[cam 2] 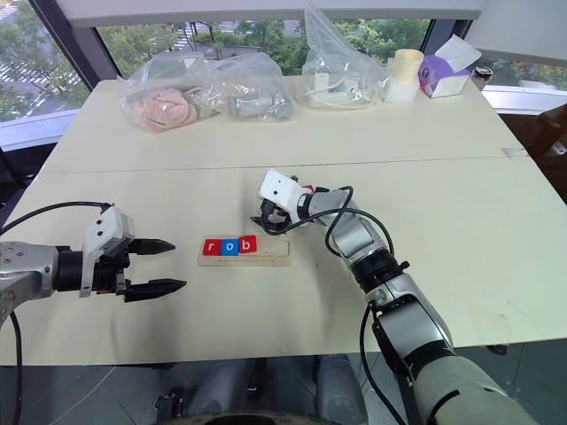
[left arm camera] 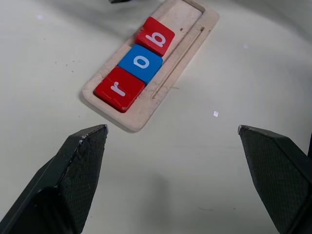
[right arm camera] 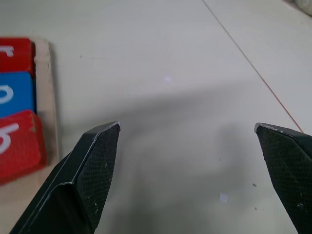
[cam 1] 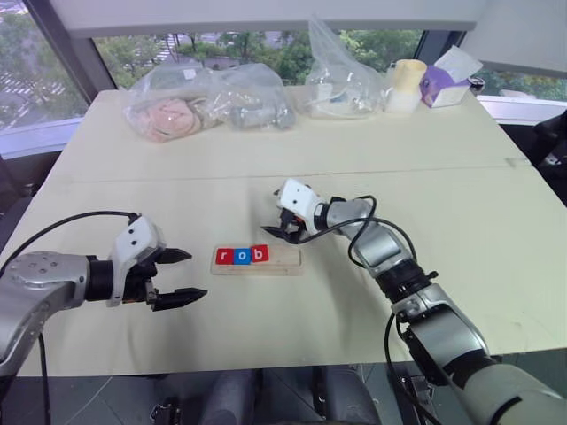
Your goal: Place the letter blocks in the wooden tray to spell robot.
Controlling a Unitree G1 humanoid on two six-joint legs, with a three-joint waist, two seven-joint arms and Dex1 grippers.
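Note:
The wooden tray (cam 1: pixel 285 260) lies mid-table, its right half bare. Three letter blocks sit in its left half: a red r (cam 1: pixel 224 257), a blue o (cam 1: pixel 241 256) and a red b (cam 1: pixel 259 254). My left gripper (cam 1: pixel 197 274) hovers just left of the tray, open and empty, pointing at it; from its wrist the r (left arm camera: pixel 118 88), o (left arm camera: pixel 141 63) and b (left arm camera: pixel 155 36) lie ahead. My right gripper (cam 1: pixel 273 234) hangs open and empty just behind the tray's middle, above the table, with the b (right arm camera: pixel 17 141) beside one finger.
Along the far edge lie clear plastic bags (cam 1: pixel 168 111) (cam 1: pixel 341 84) with items inside, a pale cup (cam 1: pixel 405 86) and a purple tissue box (cam 1: pixel 447 84). A seam (cam 1: pixel 177 180) crosses the tabletop behind the tray.

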